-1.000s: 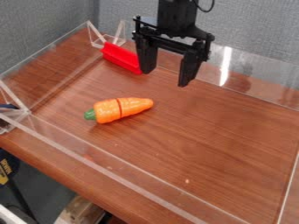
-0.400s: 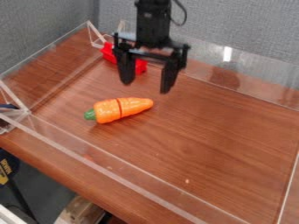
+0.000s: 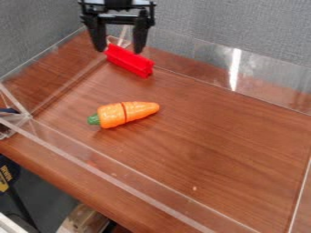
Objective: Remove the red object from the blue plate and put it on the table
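- Reaching for the red block [image 3: 129, 61] looks like the step in hand, with the fingers [image 3: 119, 44] spread above and just behind it.
- Beyond the toy carrot [image 3: 124, 114], toward the back wall, the block lies on the surface [image 3: 209, 146]; no blue plate shows.
- Next move, if a grasp is wanted: centre over the block, lower, then close on its sides.

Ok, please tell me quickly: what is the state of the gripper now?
Gripper: open, its two fingers apart above the red object; I see nothing held between them.
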Action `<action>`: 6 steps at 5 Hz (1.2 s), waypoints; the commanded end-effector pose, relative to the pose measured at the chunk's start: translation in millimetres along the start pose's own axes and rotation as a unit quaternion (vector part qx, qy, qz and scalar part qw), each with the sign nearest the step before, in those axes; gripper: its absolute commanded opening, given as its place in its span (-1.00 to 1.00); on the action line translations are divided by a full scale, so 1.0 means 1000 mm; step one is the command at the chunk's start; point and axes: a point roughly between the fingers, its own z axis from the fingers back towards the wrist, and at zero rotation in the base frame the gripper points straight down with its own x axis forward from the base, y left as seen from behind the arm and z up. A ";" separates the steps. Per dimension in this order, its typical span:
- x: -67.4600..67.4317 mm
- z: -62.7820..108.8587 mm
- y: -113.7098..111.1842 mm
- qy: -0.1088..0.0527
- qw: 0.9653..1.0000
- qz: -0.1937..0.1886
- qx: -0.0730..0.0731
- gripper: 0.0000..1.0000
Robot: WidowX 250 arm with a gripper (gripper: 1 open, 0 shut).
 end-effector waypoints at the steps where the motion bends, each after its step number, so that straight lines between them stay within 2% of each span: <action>1: 0.024 0.007 0.002 -0.041 0.996 0.082 -0.018 1.00; 2: 0.039 -0.006 0.001 -0.043 0.989 0.137 -0.028 1.00; 3: 0.051 -0.008 0.007 -0.045 0.982 0.182 -0.038 1.00; 4: 0.064 -0.008 0.015 -0.048 0.971 0.228 -0.048 1.00; 5: 0.074 -0.001 0.017 -0.050 0.960 0.269 -0.057 1.00; 6: 0.082 0.004 0.016 -0.050 0.951 0.299 -0.060 1.00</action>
